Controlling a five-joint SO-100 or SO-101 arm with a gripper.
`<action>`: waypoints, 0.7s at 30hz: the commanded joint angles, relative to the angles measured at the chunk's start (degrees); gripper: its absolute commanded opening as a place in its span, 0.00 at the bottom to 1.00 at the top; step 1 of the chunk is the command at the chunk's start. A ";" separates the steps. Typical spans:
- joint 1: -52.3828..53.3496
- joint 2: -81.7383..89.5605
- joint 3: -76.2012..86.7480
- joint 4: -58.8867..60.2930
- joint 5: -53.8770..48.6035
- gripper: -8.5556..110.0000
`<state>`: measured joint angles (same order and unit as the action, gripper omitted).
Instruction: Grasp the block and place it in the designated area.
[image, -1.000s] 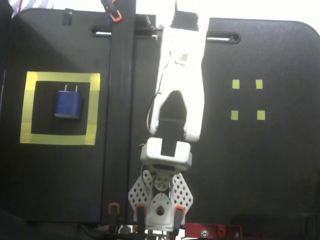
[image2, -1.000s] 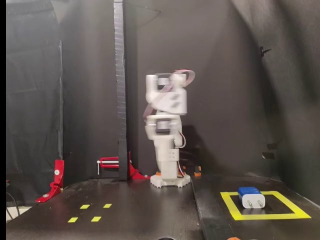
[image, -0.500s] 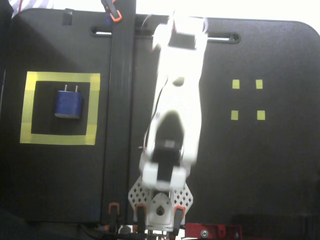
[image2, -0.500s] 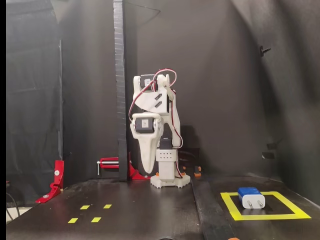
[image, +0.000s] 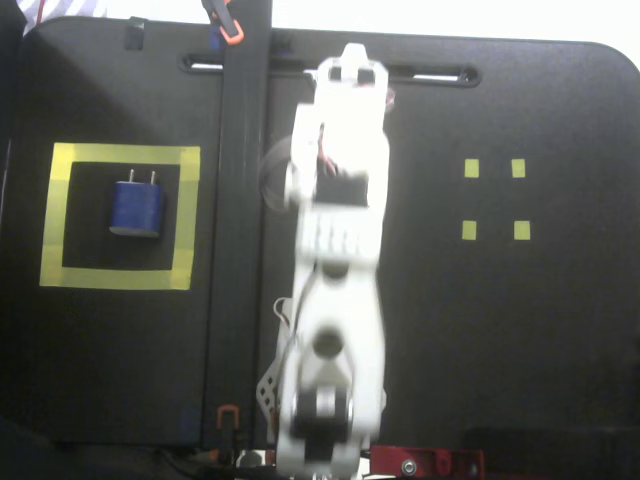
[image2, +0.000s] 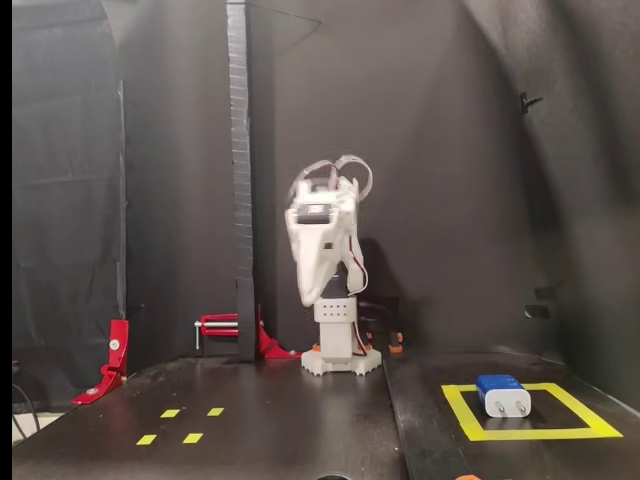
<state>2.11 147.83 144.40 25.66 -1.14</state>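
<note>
The dark-blue block lies inside the designated area, a square of wide yellow tape at the left of the overhead fixed view, with its pale prongs pointing up the picture. In the front fixed view the block sits within the yellow square at the lower right. My gripper is far from it, at the top centre above the board. From the front the gripper slants toward the camera and somewhat down before the arm's base, motion-blurred; its jaws look shut with nothing between them.
Four tiny yellow squares mark the right half of the board, seen front left in the other view. A black upright post stands beside the base. Red clamps grip the board's far edge.
The arm has swung and unfolded over the last second, and its wrist has risen and turned toward the front camera. The block has stayed in the yellow square.
</note>
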 joint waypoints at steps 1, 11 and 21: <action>-1.32 8.09 5.45 -3.69 -0.35 0.07; -4.13 32.17 23.99 -1.49 -0.70 0.07; -4.66 41.40 35.33 5.36 -0.97 0.08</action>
<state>-2.20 188.44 179.38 29.53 -1.67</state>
